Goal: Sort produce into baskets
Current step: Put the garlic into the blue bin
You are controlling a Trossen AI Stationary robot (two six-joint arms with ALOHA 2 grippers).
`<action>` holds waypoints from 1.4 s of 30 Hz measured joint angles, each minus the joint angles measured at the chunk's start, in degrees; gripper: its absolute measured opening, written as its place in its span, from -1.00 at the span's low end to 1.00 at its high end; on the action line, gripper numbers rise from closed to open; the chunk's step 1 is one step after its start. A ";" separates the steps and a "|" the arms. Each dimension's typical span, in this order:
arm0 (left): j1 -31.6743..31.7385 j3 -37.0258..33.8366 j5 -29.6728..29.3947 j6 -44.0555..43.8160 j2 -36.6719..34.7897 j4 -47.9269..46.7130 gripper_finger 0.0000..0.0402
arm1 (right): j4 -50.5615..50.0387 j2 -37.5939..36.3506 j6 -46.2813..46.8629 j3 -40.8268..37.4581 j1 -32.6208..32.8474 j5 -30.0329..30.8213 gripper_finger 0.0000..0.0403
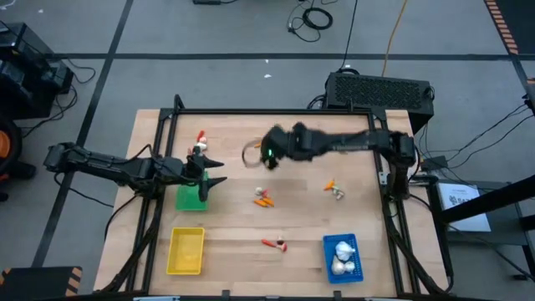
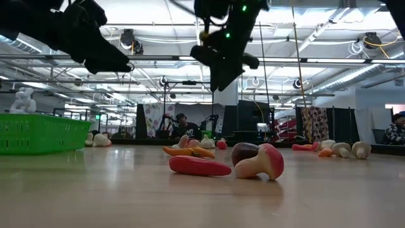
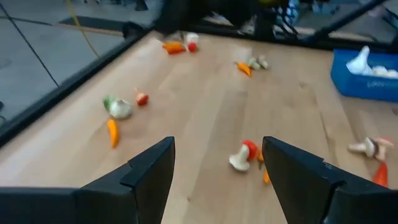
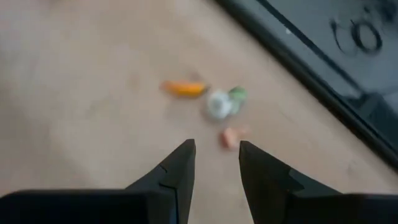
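Spanning wooden table [image 1: 301, 226] — left end effector [image 3: 217, 168] released, right end effector [image 4: 216, 163] part-open, empty.

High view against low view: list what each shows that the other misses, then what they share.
Only the high view shows the yellow basket and the blue basket with white bulbs inside. Only the low view shows the room behind the table, with a seated person. Both show the green basket, the left gripper open above the table beside it, the right gripper raised mid-table, and scattered produce.

Wood table [image 1: 301, 226], green basket [image 1: 190, 199], yellow basket [image 1: 185, 252], blue basket [image 1: 342, 257], scattered toy veg [image 1: 264, 199]
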 joint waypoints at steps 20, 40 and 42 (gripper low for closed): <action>0.00 0.00 1.66 -4.39 8.71 0.59 0.24 | 15.95 11.32 14.26 0.02 -9.17 -5.64 -0.43; -0.17 0.00 1.50 -5.47 8.93 0.63 0.24 | 18.31 17.38 13.77 -0.02 -7.07 3.31 -0.43; -0.17 0.00 1.50 -5.51 8.93 0.63 0.24 | 18.46 17.38 14.07 -0.02 -7.06 3.36 -0.43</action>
